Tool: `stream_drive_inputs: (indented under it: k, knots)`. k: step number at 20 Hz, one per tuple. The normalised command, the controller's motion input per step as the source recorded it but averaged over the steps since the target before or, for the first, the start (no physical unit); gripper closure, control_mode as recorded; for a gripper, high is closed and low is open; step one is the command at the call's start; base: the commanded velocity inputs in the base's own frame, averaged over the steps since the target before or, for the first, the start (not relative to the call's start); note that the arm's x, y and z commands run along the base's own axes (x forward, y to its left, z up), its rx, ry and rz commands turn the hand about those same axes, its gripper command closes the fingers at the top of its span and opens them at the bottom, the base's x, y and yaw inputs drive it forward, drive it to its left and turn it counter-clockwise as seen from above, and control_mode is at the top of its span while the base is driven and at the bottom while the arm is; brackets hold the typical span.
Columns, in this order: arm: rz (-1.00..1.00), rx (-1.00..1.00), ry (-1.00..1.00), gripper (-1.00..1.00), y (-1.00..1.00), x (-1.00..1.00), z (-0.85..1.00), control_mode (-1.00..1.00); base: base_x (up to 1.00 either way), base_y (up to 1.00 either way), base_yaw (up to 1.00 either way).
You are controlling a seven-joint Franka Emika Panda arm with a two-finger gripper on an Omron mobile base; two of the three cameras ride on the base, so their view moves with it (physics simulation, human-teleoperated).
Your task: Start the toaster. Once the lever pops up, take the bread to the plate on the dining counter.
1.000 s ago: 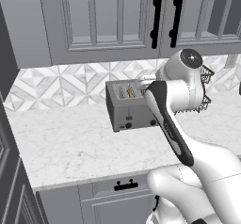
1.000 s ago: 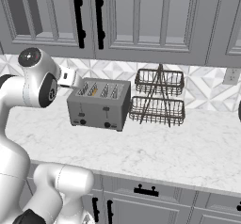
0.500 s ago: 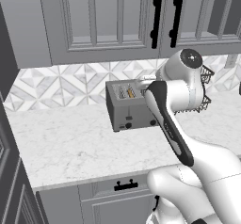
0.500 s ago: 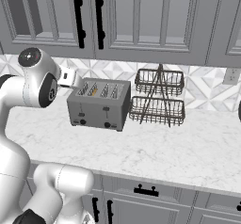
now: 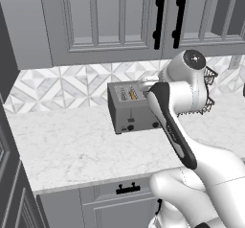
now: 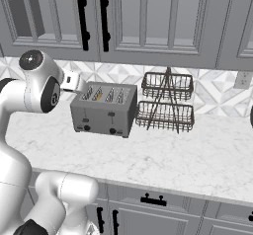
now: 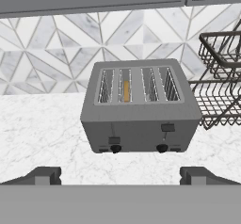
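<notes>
Toaster (image 7: pixel 139 111): grey four-slot box on the marble worktop (image 6: pixel 163 155), back close to the tiled backsplash (image 5: pixel 62 85); front face turned toward the hand camera, top slots in plain sight.
Bread (image 7: pixel 126 91): golden slice standing on edge in the second slot from the left in the hand view (barely an orange sliver in the base views), sunk below the slot rim.
Sliders: two dark slider tabs (image 7: pixel 114 140) on the front face, the left one sitting a bit lower than the right; two black knobs (image 7: pixel 162 148) under them near the bottom edge.
Gripper (image 7: pixel 120 176): spread wide, holding nothing; both dark fingertips (image 7: pixel 44 175) sit low in the hand view, in front of the toaster and apart from it, one out past each front corner.
Arm: wrist rises beside the toaster's left end in the right base view; elbow and white links cover the toaster's right part in the left base view.
Wire rack (image 6: pixel 166 103): dark two-tier basket stand just beside the toaster's right end, narrow gap between them (tight on that side).
Open room: bare marble in front of the toaster out to the worktop edge, and a wide bare stretch to its left in the left base view.
Upper cabinets (image 6: pixel 143 21): grey doors with black handles hang over the backsplash, clear air between them and the toaster top.
Lower cabinets (image 5: pixel 125 189): grey drawer fronts with black pulls under the worktop edge.
</notes>
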Motion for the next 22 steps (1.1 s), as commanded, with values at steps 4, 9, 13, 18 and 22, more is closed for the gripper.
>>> stream_drive_inputs:
  k: [4, 9, 13, 18, 22]
  knots:
    - [0.0, 0.0, 0.0, -1.0, 0.0, 0.0, 0.0, -1.0, 0.0, 0.0, 0.0]
    - [0.0, 0.0, 0.0, -1.0, 0.0, 0.0, 0.0, -1.0, 0.0, 0.0, 0.0]
    - [0.0, 0.0, 0.0, -1.0, 0.0, 0.0, 0.0, -1.0, 0.0, 0.0, 0.0]
    - [0.0, 0.0, 0.0, -1.0, 0.0, 0.0, 0.0, -1.0, 0.0, 0.0, 0.0]
    - [0.0, 0.0, 0.0, -1.0, 0.0, 0.0, 0.0, -1.0, 0.0, 0.0, 0.0]
